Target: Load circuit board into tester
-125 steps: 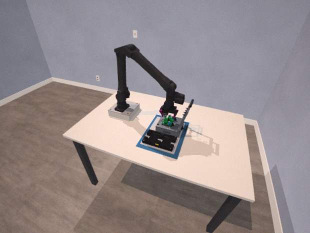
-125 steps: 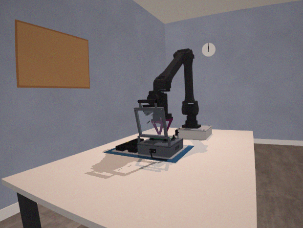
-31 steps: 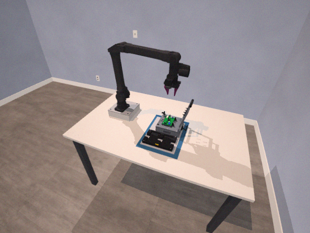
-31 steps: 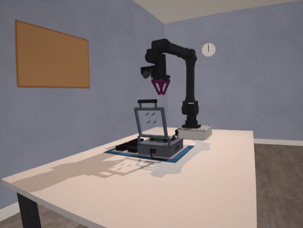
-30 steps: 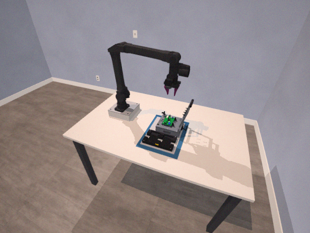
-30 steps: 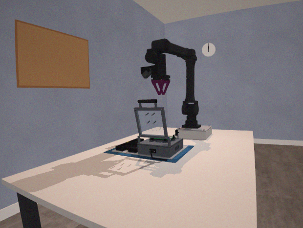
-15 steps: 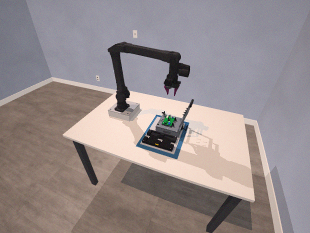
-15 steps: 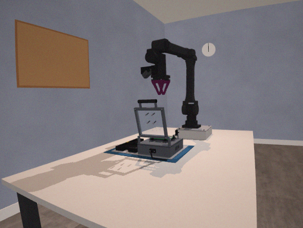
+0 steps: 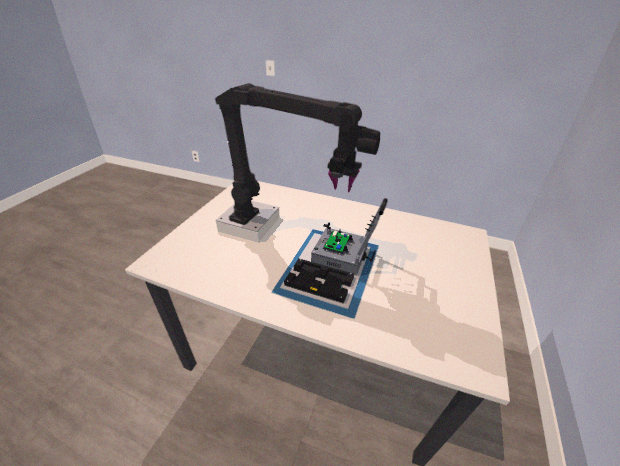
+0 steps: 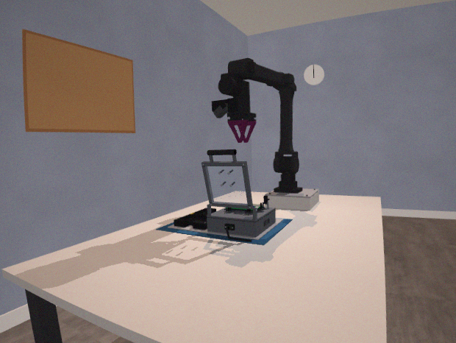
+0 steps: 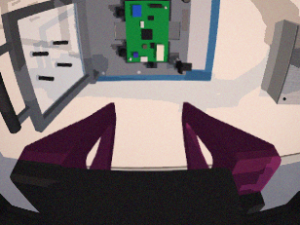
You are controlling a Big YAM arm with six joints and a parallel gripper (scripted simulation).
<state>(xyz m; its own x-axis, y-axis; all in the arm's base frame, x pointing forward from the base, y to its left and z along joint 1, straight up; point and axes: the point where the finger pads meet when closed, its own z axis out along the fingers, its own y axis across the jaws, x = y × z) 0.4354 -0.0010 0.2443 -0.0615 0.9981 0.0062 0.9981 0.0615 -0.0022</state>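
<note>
The green circuit board (image 9: 338, 241) (image 11: 147, 33) lies face up on the tester (image 9: 334, 256) (image 10: 239, 222) (image 11: 103, 33), its white connector (image 11: 160, 53) toward five o'clock in the wrist view; whether both pins pass through its holes I cannot tell. In that view the latch hook (image 9: 327, 226) (image 10: 265, 200) (image 11: 183, 66) stands near the board, off its connector end at about five o'clock, and the lid (image 9: 371, 228) (image 10: 247, 184) (image 11: 26, 72) stands open toward nine o'clock, its black handle (image 9: 382, 206) (image 10: 221, 151) (image 11: 9, 103) at its outer edge. From the top view, the black tray (image 9: 316, 288) (image 10: 190, 220) sits just beside the tester toward seven o'clock, both within a blue border (image 9: 362, 295) (image 10: 274, 233) (image 11: 214, 38). The claw (image 9: 341, 190) (image 10: 243, 141) (image 11: 148, 110) hangs above, well apart from the board, toward twelve o'clock in the top view, its magenta fingers partly spread with nothing between them.
</note>
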